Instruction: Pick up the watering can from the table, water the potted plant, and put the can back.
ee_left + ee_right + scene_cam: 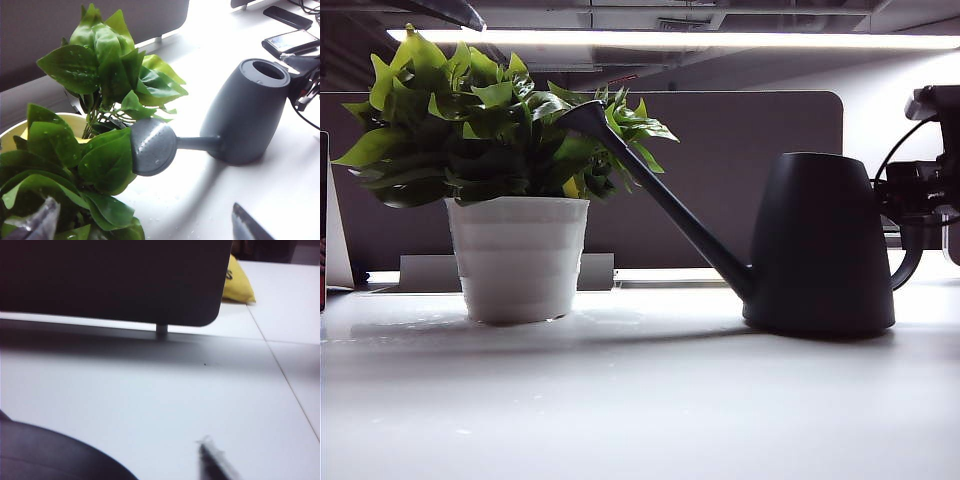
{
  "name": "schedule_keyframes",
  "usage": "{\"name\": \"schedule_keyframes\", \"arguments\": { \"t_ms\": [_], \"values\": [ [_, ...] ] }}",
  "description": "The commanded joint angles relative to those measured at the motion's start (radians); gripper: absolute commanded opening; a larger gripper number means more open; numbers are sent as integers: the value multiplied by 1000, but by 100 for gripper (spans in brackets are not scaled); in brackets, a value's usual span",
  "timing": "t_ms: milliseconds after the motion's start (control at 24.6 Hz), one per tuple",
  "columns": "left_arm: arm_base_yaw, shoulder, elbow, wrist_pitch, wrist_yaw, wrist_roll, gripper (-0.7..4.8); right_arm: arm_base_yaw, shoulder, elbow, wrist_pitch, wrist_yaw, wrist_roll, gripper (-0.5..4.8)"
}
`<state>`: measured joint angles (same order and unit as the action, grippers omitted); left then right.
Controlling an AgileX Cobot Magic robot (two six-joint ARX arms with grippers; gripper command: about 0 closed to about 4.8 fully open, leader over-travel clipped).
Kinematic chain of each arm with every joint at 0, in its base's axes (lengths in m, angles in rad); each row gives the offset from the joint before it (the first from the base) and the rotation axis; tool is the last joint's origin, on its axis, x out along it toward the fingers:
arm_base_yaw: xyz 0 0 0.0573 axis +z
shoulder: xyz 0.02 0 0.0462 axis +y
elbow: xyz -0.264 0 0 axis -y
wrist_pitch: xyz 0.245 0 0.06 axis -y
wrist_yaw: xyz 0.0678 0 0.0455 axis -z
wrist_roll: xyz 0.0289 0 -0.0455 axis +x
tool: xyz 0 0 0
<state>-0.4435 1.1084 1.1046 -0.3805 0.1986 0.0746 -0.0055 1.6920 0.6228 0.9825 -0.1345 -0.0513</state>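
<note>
Phones (290, 40) lie behind my watering can (820, 245), upright on the tabletop (640, 400), rose among the potted plant (510, 160) leaves. Left claw (150, 225) released; right claw (930, 195) by the handle, grip unclear.

Watering can (820, 245): matte dark grey, tapered body, upright on table (640, 400), right of frame; long spout slants up-left, flared tip among leaves. Potted plant (490, 125): bushy green leaves, white ribbed pot, upright, left of frame. Droplets apparently on leaves, blurry.
</note>
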Motion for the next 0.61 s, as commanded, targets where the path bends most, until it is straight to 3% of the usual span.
{"name": "schedule_keyframes", "arguments": {
  "t_ms": [41, 203, 244, 325, 366, 488, 528, 610],
  "values": [
    [1, -3, 2, 9, 4, 4, 479, 1, -14, 1, -25, -29, 2, 266],
    [1, -4, 2, 1, 4, 3, 479, 0, -109, -1, -227, -29, -29, 261],
    [1, -5, 3, -2, 5, 3, 479, 1, -149, -1, -291, -28, -48, 217],
    [1, -12, 3, -19, 6, 3, 479, 1, -225, -1, -391, -28, -61, 56],
    [1, -19, 3, -31, 6, 3, 442, 2, -280, -1, -455, -28, -65, -14],
    [2, -57, 3, -98, 2, 2, -26, 1, -433, -1, -623, -28, -88, -1],
    [3, -70, 2, -112, -2, 0, 12, 0, -491, -1, -674, -24, -88, -1],
    [3, -106, 2, -144, -3, -4, -5, 0, -603, -1, -752, -24, -82, -1]
  ]
}}
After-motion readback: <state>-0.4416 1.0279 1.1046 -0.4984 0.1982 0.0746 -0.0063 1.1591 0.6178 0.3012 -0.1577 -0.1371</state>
